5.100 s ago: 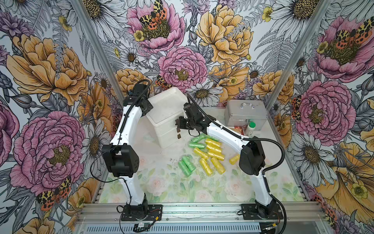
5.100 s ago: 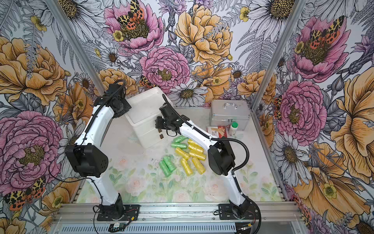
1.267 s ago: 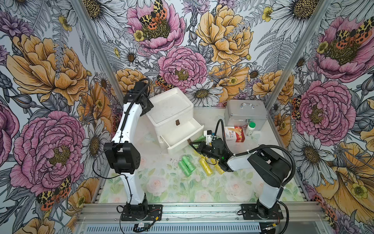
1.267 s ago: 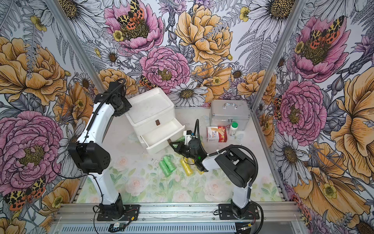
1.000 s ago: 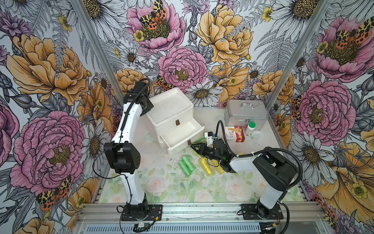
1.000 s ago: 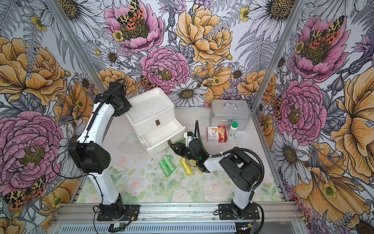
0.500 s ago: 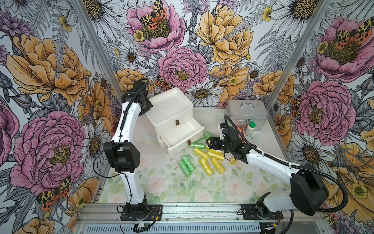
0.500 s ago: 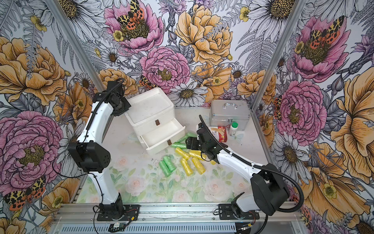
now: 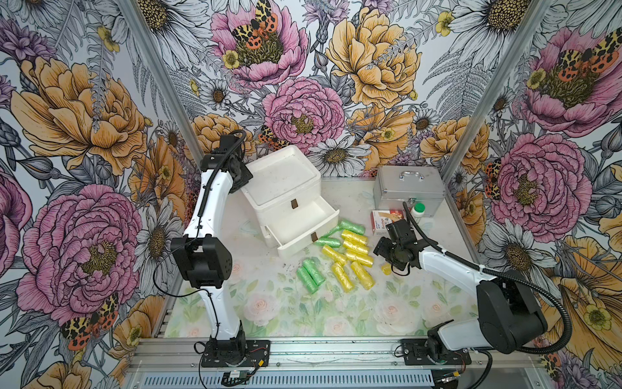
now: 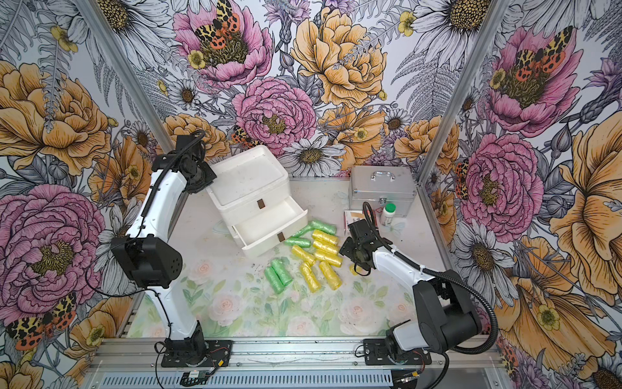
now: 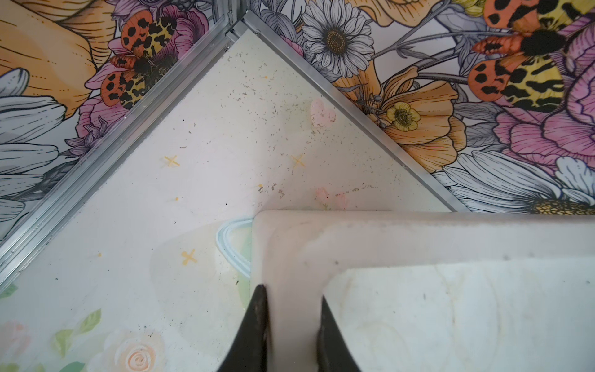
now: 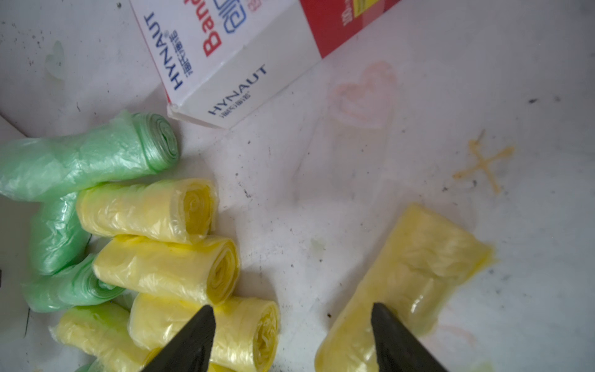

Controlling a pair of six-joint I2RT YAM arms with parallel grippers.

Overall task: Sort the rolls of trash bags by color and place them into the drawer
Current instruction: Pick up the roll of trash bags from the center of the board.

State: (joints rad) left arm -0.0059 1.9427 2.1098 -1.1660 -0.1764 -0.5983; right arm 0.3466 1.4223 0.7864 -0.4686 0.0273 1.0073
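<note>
Floral wallpaper closes in a pastel flowered tabletop (image 9: 269,303). On it stands a white cabinet (image 9: 282,175) with its lower drawer (image 9: 303,224) pulled out. Yellow and light-green rolls of trash bags (image 9: 350,251) lie bunched on the tabletop at the drawer's 4 o'clock in both top views. Two green rolls (image 9: 310,274) lie side by side at its 6 o'clock. The left gripper (image 11: 291,299) is clamped on the cabinet's top rim. The right gripper (image 12: 289,307) hangs with jaws apart, gripping nothing, between the bunch and a lone yellow roll (image 12: 409,277). A bandage box (image 9: 383,220), a white bottle (image 9: 418,210) and a silver case (image 9: 409,188) sit toward 2 o'clock.
</note>
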